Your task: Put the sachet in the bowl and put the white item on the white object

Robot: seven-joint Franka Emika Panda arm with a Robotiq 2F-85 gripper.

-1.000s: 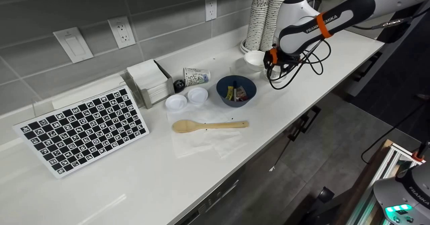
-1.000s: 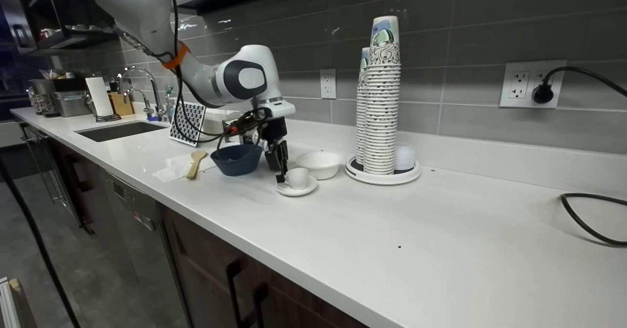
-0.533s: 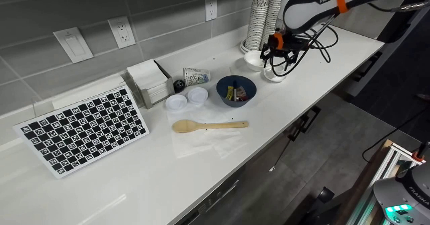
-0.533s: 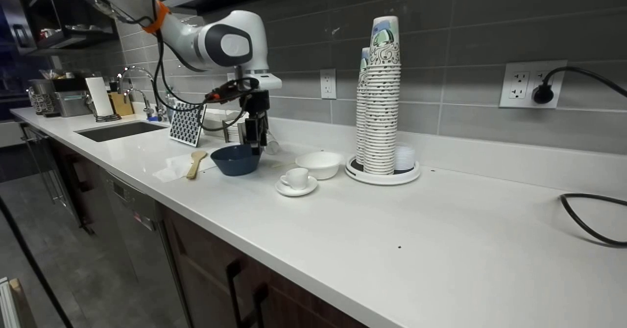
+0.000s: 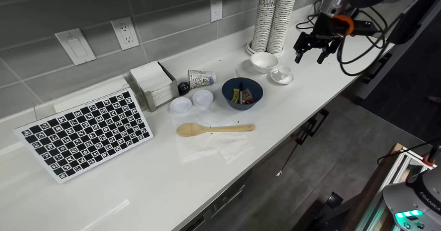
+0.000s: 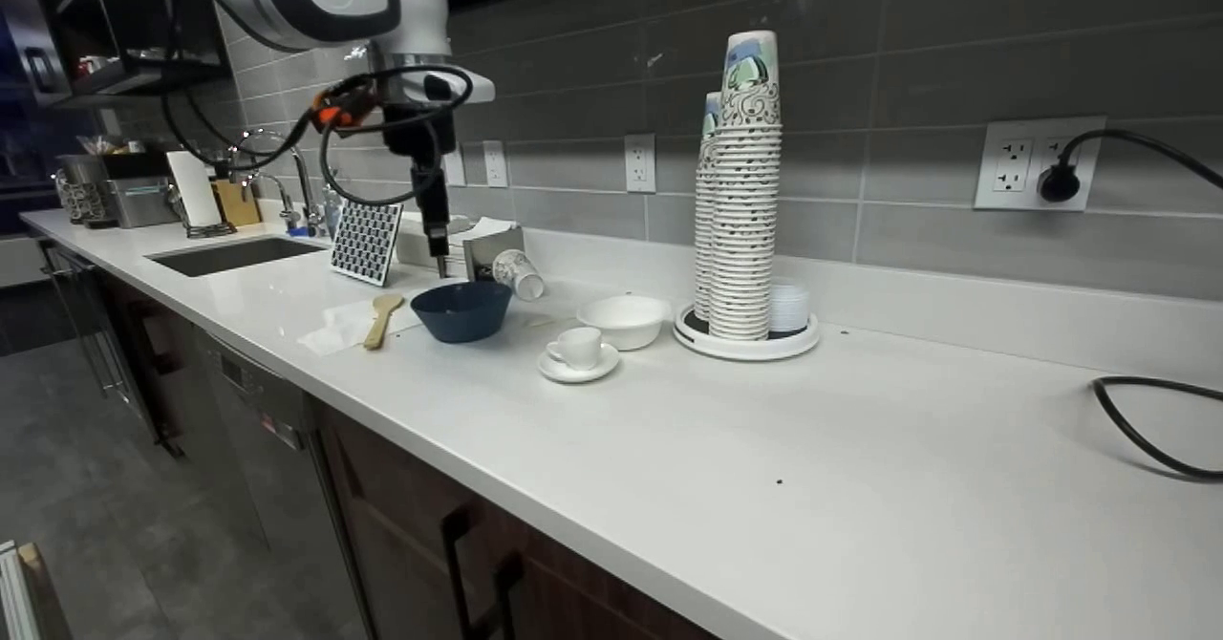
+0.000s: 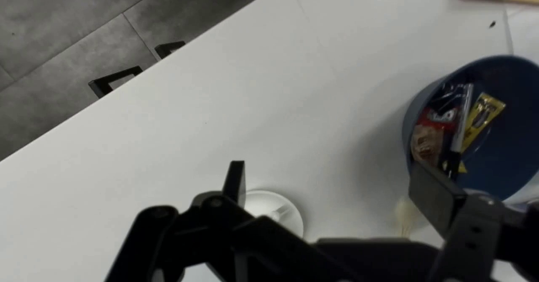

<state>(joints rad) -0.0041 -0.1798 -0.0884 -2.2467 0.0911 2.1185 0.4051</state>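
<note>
Below and ahead of my gripper, the small white cup rests upright on the shallow white dish. My gripper hangs raised over the counter with its jaws wide apart and nothing between the fingers. In the wrist view one finger overlaps the dish and hides most of the cup. Left of the dish in an exterior view is the dark blue bowl. Inside it lie a yellow packet, a tan packet and a pen-like stick; which packet is the sachet I cannot tell.
A white bowl stands close behind the cup, with tall paper cup stacks beyond. A wooden spoon lies on napkins. Two white lids, a tipped paper cup and a napkin holder sit along the wall.
From beside the cup and dish, my gripper has risen and pulled away while its jaws spread apart. The cup stays on the dish, now in full view.
</note>
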